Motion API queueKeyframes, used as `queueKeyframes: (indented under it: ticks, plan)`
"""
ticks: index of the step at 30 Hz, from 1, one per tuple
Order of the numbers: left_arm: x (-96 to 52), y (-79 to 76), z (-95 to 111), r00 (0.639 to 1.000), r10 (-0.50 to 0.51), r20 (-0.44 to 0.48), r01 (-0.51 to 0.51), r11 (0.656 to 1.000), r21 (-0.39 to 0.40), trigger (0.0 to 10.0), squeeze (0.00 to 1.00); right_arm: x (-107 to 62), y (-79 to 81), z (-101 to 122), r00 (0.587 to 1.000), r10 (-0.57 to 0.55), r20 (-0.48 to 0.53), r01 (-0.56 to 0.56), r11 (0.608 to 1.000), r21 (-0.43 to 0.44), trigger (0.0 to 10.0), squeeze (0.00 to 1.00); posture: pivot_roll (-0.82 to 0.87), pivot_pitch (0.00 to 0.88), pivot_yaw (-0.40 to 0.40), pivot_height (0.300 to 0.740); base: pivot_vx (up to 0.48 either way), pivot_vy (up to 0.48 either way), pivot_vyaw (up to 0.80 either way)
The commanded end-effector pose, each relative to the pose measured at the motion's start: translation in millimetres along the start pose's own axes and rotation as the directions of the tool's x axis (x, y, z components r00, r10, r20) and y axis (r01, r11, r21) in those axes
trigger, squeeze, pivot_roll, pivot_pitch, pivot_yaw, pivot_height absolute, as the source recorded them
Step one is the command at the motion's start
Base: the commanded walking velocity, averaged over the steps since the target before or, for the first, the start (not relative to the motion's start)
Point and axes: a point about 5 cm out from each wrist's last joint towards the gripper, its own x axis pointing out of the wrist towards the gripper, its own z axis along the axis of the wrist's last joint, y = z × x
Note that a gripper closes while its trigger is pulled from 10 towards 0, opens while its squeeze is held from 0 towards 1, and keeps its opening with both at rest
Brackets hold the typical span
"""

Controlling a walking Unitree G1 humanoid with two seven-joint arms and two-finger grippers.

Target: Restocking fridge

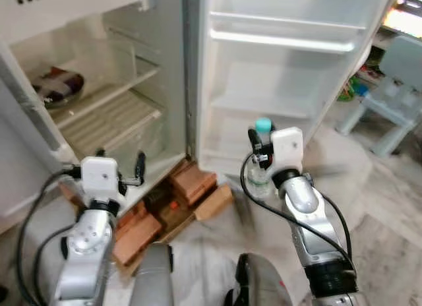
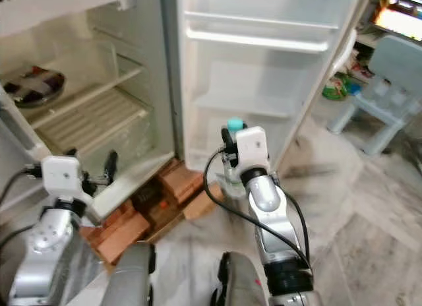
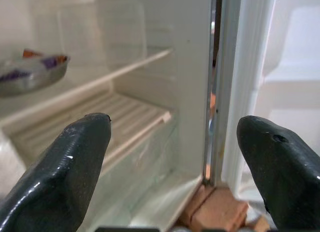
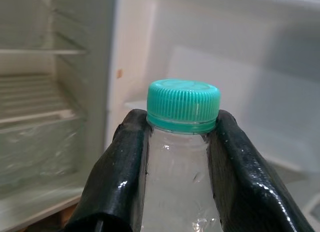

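Note:
The white fridge (image 1: 191,68) stands open before me, its door (image 1: 283,62) swung to the right with bare shelves. My right gripper (image 1: 257,144) is shut on a clear water bottle (image 4: 180,187) with a teal cap (image 4: 183,104), held upright in front of the lower door shelf (image 1: 264,108). My left gripper (image 1: 122,164) is open with nothing between its fingers (image 3: 70,167), low in front of the fridge's bottom drawer. A metal bowl (image 1: 58,85) with wrapped food sits on the upper left shelf.
Bricks (image 1: 191,184) and cardboard lie on the floor under the fridge's front edge. A pale blue child's chair (image 1: 395,95) stands at the right, beside a shelf with colourful items (image 1: 353,88). The floor is pale grey-veined marble tile.

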Motion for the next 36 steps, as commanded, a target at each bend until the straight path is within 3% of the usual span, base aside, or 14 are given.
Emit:
queueKeyframes:
  ticks: [1, 21, 31, 36]
  plan:
    - [1.0, -7.3, 3.4, 1.0, -0.026, 0.017, 0.026, 1.0, -0.003, 10.0, 0.0, 1.8, -5.9, 5.0, 1.0, -0.007, 0.023, 0.007, 1.0, -0.016, 10.0, 0.0, 0.12, 0.088, -0.05, 0.649, 0.48, 0.0, 0.0]
    - [2.9, -9.4, 3.1, 1.0, -0.025, 0.011, 0.025, 0.999, -0.031, 10.0, 0.0, 2.9, -4.5, 4.9, 1.0, -0.014, 0.024, 0.015, 0.999, -0.029, 10.0, 0.0, 0.12, 0.09, -0.049, 0.649, 0.463, 0.0, 0.0]
    - [-0.2, -13.5, 2.5, 0.999, -0.047, 0.006, 0.047, 0.998, -0.049, 10.0, 0.0, 0.6, -1.9, -0.8, 1.0, -0.007, -0.013, 0.007, 1.0, -0.026, 10.0, 0.0, 0.12, 0.094, -0.053, 0.649, 0.0, 0.0, 0.0]
    - [-2.5, -13.9, 2.5, 0.999, -0.053, -0.001, 0.053, 0.997, -0.053, 10.0, 0.0, -1.8, -3.1, -7.2, 0.999, -0.016, -0.046, 0.014, 0.999, -0.041, 10.0, 0.0, 0.13, 0.104, -0.052, 0.619, 0.0, 0.0, 0.0]
